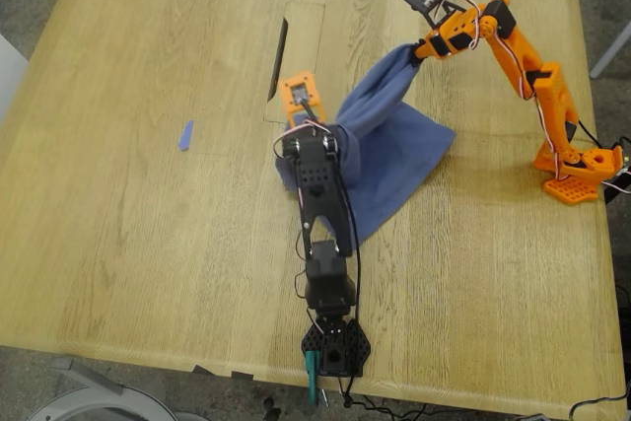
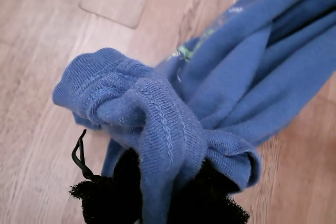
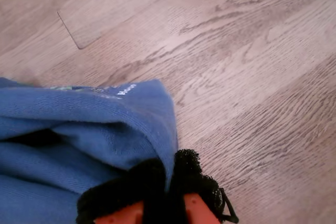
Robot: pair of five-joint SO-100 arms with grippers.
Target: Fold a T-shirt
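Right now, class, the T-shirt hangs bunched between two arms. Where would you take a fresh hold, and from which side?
Grip the T-shirt at its loose corner lying on the table, coming in low from the exterior view's right. That corner spreads flat and free; the upper edge is pulled into a tight rope between its two held ends.

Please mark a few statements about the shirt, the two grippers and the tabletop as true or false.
1. My first gripper is shut on the T-shirt. True.
2. My second gripper is open and clear of the cloth. False: it pinches a fold of the shirt.
3. The shirt lies flat and spread out. False: it is bunched and stretched between the grippers.
4. A small blue scrap lies apart from the shirt, toward the exterior view's left. True.
5. The table is wooden. True.
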